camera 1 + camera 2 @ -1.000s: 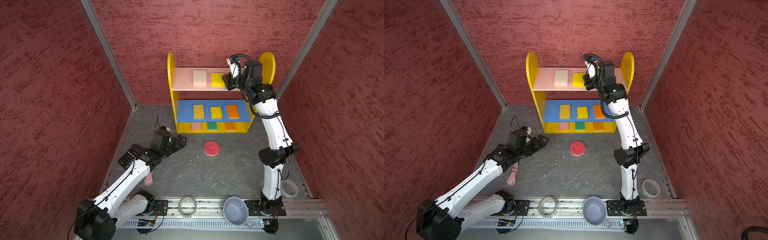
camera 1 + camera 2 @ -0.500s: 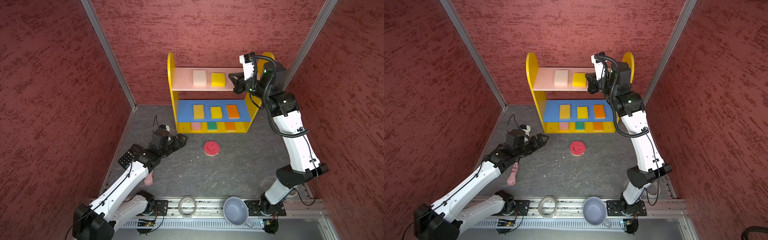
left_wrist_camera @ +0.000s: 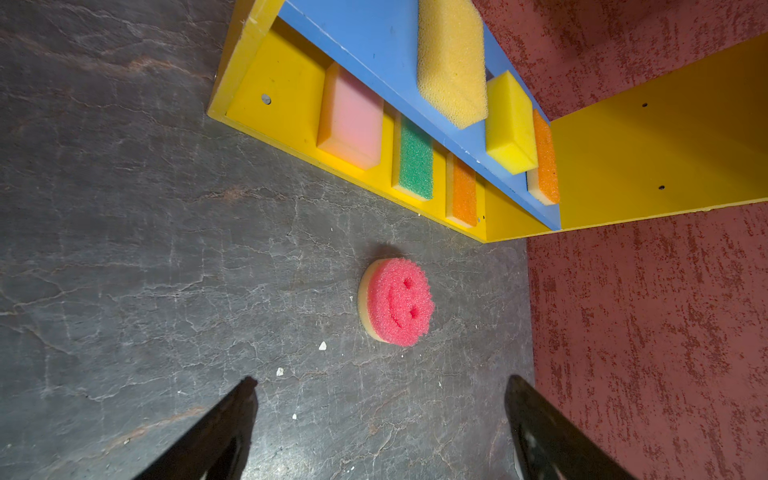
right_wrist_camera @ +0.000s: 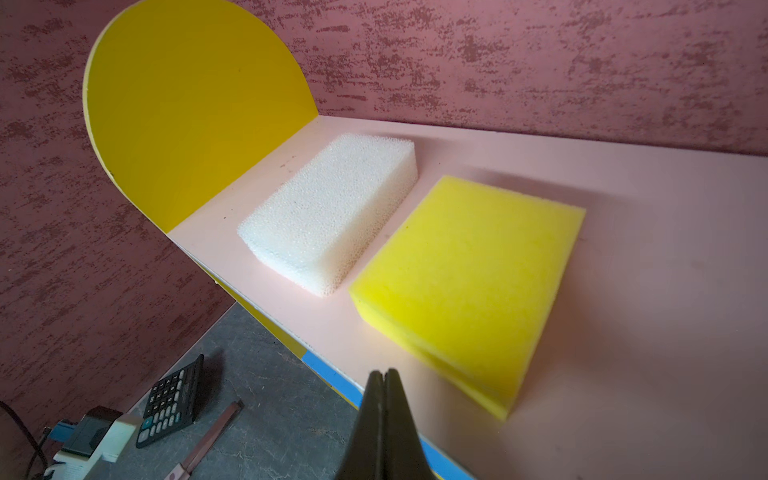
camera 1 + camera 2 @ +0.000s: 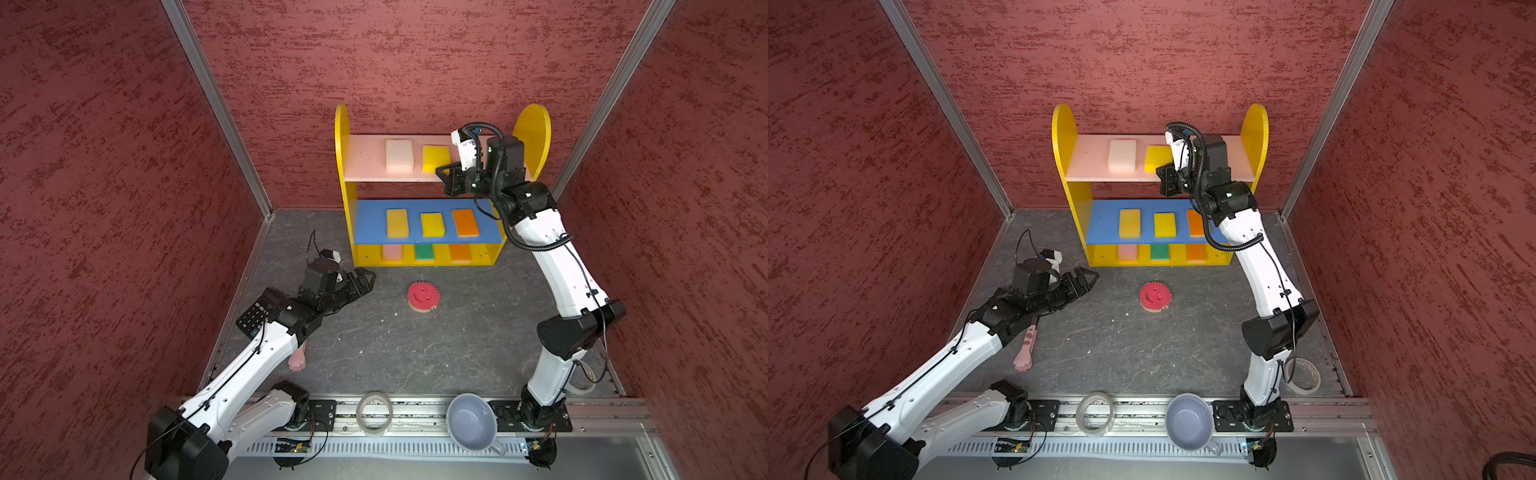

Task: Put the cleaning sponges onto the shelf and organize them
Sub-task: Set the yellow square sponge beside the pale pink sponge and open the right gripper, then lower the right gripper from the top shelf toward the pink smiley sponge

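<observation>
The shelf (image 5: pixel 341 137) stands against the back wall. Its pink top board carries a white sponge (image 5: pixel 399 155) and a yellow sponge (image 5: pixel 435 158). Two yellow sponges and an orange sponge (image 5: pixel 465 222) lie on the blue board. Pink, green (image 5: pixel 424 252) and orange ones sit on the base. A round red smiley sponge (image 5: pixel 423 296) (image 3: pixel 397 306) lies on the floor in front. My left gripper (image 5: pixel 368 280) (image 3: pixel 380 380) hovers open to its left, apart from it. My right gripper (image 5: pixel 440 172) (image 4: pixel 384 372) is shut and empty at the top board's front edge, just short of the yellow sponge (image 4: pixel 469 274).
A calculator (image 5: pixel 257 314) and a pink paw stick (image 5: pixel 297 357) lie under my left arm. A clear tape roll (image 5: pixel 374 413) and a grey cup (image 5: pixel 471 422) sit on the front rail. Another tape roll (image 5: pixel 1304 376) lies by my right arm's base. Red walls close in three sides.
My right jaws have closed with nothing in them, and that arm swung right, then back to the top board's front edge. My left gripper has stayed almost still.
</observation>
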Available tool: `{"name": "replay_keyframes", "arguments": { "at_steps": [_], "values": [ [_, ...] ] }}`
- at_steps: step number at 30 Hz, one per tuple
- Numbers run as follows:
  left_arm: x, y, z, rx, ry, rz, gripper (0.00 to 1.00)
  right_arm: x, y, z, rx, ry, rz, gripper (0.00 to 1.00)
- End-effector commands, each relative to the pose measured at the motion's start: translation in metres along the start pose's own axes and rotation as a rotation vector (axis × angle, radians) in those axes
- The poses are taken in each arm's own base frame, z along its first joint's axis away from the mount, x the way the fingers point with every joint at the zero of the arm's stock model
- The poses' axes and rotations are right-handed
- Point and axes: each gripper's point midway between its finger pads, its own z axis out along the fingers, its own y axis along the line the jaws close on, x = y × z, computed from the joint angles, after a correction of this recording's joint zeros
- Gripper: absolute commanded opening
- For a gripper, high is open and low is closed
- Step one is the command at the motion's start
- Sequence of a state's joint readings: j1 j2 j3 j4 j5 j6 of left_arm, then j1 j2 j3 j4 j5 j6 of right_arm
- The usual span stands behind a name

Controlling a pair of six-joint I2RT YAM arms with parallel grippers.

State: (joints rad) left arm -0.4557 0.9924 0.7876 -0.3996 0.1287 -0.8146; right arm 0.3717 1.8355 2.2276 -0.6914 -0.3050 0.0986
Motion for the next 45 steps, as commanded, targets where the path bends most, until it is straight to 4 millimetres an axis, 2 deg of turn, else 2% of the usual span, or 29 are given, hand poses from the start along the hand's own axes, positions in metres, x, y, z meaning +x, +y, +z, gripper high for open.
{"name": "replay_keyframes", "arguments": {
  "at_steps": [1, 11, 20, 25, 28, 33, 36, 38, 41, 45],
  "values": [
    [-0.007, -0.008, -0.001, 0.016, -0.023, 0.015, 0.93, -0.009, -0.004, -0.002, 0.034, -0.036, 0.006, 0.00],
    [-0.008, -0.007, 0.002, 0.008, -0.021, 0.014, 0.93, -0.008, -0.018, 0.004, 0.101, -0.039, -0.009, 0.00],
    [-0.009, -0.010, 0.005, 0.015, -0.018, 0.014, 0.93, -0.012, -0.026, 0.001, 0.137, -0.053, -0.021, 0.00],
    [-0.009, -0.009, 0.005, 0.012, -0.019, 0.012, 0.93, -0.013, -0.023, -0.003, 0.124, -0.054, -0.021, 0.00],
    [-0.009, -0.009, 0.005, 0.015, -0.017, 0.013, 0.93, -0.013, -0.014, -0.010, 0.089, -0.051, -0.011, 0.00],
    [-0.008, -0.011, 0.006, 0.021, -0.016, 0.013, 0.93, -0.012, -0.001, -0.042, 0.070, -0.089, 0.001, 0.00],
    [-0.007, -0.010, 0.007, 0.023, -0.013, 0.015, 0.93, -0.011, 0.002, -0.074, 0.092, -0.174, 0.000, 0.04],
    [-0.006, -0.011, 0.007, 0.023, -0.010, 0.019, 0.93, -0.009, 0.003, -0.103, 0.129, -0.244, 0.015, 0.09],
    [-0.003, -0.014, 0.009, 0.027, -0.005, 0.031, 0.93, 0.010, -0.002, -0.127, 0.175, -0.273, 0.043, 0.12],
    [0.000, -0.019, 0.011, 0.031, 0.002, 0.050, 0.93, 0.052, -0.004, -0.135, 0.181, -0.205, 0.043, 0.16]
  ]
}}
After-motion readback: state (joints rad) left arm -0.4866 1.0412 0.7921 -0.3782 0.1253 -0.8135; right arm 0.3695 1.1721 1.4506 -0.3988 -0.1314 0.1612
